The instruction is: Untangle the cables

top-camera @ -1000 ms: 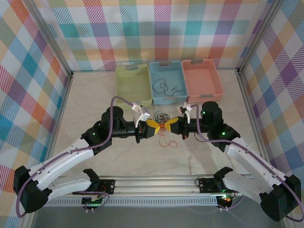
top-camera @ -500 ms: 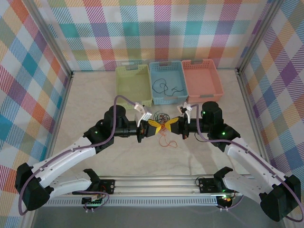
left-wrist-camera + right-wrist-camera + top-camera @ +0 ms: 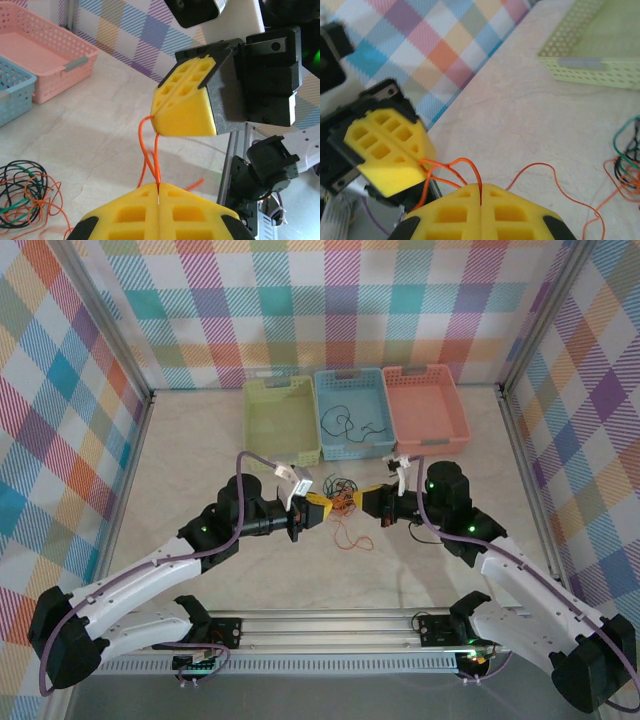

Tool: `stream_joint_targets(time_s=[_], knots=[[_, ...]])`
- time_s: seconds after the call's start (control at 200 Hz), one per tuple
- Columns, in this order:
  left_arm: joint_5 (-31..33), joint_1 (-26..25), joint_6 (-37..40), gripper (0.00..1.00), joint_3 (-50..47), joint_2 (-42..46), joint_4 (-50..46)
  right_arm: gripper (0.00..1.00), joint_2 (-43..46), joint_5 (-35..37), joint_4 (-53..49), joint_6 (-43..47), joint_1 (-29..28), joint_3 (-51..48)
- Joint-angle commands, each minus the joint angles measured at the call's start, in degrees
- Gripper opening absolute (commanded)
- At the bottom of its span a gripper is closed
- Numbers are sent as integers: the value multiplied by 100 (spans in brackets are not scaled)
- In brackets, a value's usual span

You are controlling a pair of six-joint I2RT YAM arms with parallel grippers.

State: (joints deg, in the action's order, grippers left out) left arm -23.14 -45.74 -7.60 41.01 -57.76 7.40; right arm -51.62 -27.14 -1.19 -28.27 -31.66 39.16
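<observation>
Both arms met over the middle of the desk (image 3: 190, 450), tips facing and close together.

Left end effector (image 3: 318, 508): clenched, its yellow pads (image 3: 130, 215) pressed flat together, with an orange cable (image 3: 149, 155) nipped in the seam between them.

Right end effector (image 3: 372, 499): also clenched. In the right wrist view the same orange strand entered its pad seam. A short doubled loop of it ran across the gap between the two, held up off the desk.

More orange lay in loose curls (image 3: 350, 536) on the desk just on the near side of the tips. Could not tell whether it was the same strand.

The remaining cables (image 3: 340, 487), a small knot of black, green and orange, rested on the desk just beyond the end effectors, on the near side of the blue basket (image 3: 325, 440).

Three baskets stood in a row at the far edge: green basket (image 3: 255, 435) left, blue middle, pink basket (image 3: 455, 425) right. A thin dark wire (image 3: 345, 423) lay inside the blue one.
</observation>
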Motion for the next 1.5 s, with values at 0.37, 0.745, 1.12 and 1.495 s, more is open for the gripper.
stream_joint_targets(time_s=[0.37, 0.745, 1.12, 1.495], knots=[[-67, -48, -22, 0, -13, 57, 315, 0, 120, 1456, 224, -1969, 38, -331], [53, 5, 1475, 76, 2477, -957, -3211, 0, -101, -591, -925, 1511, 37, 355], [-673, 13, 1735, 67, 3271, -1836, -4228, 0, -138, -1005, -1416, 2211, 37, 693], [-805, 20, 1549, 53, 3278, -1989, -3987, 0, -130, -1048, -1444, 2247, 37, 668]])
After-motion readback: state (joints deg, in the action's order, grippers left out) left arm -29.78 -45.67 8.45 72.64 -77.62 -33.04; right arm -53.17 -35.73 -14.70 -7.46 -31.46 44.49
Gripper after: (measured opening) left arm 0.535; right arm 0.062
